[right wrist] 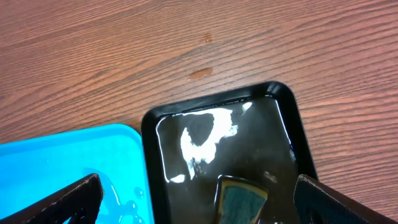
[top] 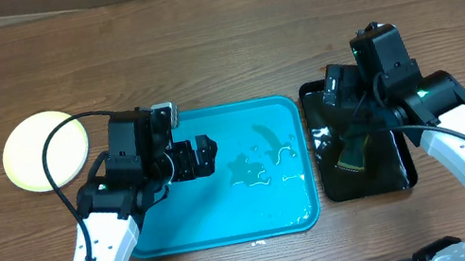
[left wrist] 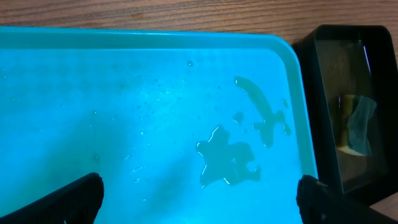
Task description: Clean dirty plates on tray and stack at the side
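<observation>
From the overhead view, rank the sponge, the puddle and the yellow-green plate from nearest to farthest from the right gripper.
1. Sponge, in the black tray, just under the right gripper.
2. Puddle, on the blue tray, to the left.
3. Yellow-green plate, far left, off that tray.

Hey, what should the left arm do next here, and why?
Probably pull the left gripper back off the tray to rest. The tray holds only puddles, no plates; a pale yellow plate sits on the table beside it, and the gripper is open and empty. The sponge lies in the black tray.
</observation>
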`<state>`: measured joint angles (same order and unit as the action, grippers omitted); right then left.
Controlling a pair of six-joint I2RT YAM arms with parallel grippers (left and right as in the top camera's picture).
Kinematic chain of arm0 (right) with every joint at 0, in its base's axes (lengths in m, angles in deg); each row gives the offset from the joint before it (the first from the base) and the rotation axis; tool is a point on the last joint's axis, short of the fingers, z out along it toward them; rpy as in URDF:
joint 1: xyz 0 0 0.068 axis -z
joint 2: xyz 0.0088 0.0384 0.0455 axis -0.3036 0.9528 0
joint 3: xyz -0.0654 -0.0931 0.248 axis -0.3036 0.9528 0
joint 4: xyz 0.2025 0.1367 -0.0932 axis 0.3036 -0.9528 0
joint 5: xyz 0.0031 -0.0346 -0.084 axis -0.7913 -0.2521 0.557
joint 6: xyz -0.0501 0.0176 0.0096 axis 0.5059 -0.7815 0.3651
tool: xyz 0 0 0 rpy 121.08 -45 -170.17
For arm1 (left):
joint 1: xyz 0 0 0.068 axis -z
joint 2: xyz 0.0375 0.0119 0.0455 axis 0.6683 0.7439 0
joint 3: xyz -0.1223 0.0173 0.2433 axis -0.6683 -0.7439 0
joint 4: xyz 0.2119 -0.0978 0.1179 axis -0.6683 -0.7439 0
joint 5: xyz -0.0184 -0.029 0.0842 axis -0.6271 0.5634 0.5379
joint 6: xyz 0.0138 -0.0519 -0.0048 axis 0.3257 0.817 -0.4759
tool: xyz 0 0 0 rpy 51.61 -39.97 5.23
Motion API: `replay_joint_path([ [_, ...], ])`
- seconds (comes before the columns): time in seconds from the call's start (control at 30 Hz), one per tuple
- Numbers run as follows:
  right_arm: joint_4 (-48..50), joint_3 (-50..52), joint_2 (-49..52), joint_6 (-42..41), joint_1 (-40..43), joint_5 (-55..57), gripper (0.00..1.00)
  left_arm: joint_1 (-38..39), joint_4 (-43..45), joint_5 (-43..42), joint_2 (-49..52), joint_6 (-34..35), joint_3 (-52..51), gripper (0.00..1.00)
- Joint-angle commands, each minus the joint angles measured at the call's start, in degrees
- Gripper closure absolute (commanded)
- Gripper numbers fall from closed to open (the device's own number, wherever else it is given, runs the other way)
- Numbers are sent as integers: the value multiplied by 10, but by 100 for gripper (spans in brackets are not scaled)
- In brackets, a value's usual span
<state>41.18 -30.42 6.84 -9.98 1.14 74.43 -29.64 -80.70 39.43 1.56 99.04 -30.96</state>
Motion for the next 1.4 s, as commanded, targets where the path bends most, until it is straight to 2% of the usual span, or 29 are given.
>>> replay_joint_path([
  [0.0,2,-4,-2,2,2,4,0,1,0,3,4,-5,6,0],
  [0.23,3,1,-4,2,2,4,0,1,0,3,4,-5,6,0],
  [0.4,2,9,-63,2,2,4,0,1,0,3,4,-5,6,0],
  [0.6,5,9,-225,2,2,5,0,1,0,3,4,-5,6,0],
  [0.83,10,12,-412,5,2,113,0,1,0,3,4,-5,6,0],
  [1.03,44,73,-569,21,42,123,0,1,0,3,4,-5,6,0],
  [1.2,176,195,-663,50,85,55,0,1,0,3,4,-5,6,0],
  [1.37,411,350,-708,53,104,-29,0,1,0,3,4,-5,6,0],
])
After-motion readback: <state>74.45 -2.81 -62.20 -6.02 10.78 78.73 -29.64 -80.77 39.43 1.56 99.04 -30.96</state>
